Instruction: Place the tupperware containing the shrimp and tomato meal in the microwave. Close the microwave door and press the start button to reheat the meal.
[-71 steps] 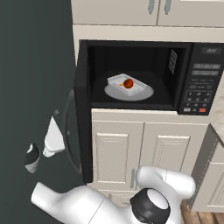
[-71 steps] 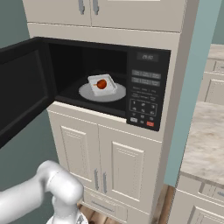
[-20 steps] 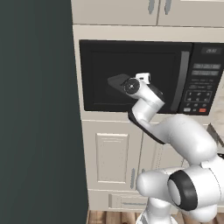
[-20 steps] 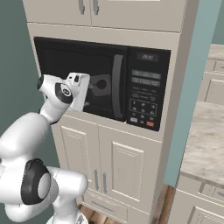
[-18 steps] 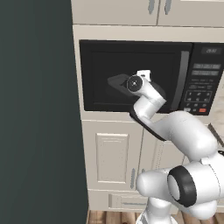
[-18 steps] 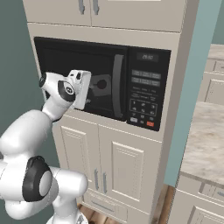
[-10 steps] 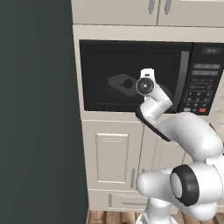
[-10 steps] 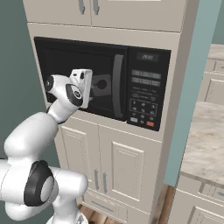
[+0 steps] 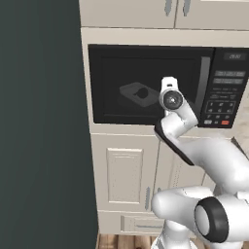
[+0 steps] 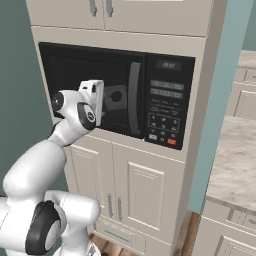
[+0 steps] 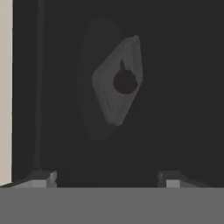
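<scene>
the large black boxy microwave (image 9: 160, 85) sits in a cream cabinet wall (image 10: 150, 195), its wide black tinted-window door (image 11: 175, 87) shut flat. behind the glass, the shallow rectangular pale grey tupperware tray (image 11: 117, 81) shows dimly, near the middle of the cavity, with the round dark tomato (image 11: 125, 81) resting in it. the white arm's two-finger gripper (image 11: 106, 178) faces the door window, fingers spread wide and grasping nothing; the tray appears above and between the two dark fingertips (image 11: 43, 177), beyond the glass. the keypad panel (image 10: 167, 107) lies at the microwave's right edge, apart from the hand.
</scene>
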You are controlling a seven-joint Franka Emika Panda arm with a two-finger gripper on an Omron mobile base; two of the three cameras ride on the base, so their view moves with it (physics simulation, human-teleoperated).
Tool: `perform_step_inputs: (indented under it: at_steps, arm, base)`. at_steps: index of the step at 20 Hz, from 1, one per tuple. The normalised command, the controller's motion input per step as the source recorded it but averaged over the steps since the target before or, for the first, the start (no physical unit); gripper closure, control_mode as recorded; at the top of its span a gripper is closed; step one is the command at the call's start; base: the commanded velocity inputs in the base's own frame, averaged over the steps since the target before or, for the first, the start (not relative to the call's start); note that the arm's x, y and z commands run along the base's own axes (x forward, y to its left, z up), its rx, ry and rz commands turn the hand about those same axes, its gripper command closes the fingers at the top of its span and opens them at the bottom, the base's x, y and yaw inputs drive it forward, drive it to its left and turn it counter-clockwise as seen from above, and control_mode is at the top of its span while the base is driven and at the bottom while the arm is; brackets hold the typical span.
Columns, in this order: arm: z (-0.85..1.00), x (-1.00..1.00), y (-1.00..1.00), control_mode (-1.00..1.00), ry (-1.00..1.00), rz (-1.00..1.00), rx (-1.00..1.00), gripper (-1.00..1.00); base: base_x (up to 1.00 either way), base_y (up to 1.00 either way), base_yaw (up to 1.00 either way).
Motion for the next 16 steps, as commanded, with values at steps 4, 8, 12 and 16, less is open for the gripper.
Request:
perform_step_inputs:
  at_steps: [4,8,12,16]
  arm:
    - [0.53,-0.78,0.0,-1.0,-0.01,0.01,0.0,-1.0]
    - [0.52,-0.95,-0.08,-1.0,-0.04,0.04,0.07,-1.0]
    - [0.14,-1.0,-0.59,-1.0,-0.14,0.05,0.17,-1.0]
    - [0.0,-0.87,-0.85,-1.0,-0.03,0.09,0.22,-1.0]
  base:
    - [0.0,0.0,0.0]
    - [0.0,0.0,0.0]
    - [0.0,0.0,0.0]
    - [0.0,0.0,0.0]
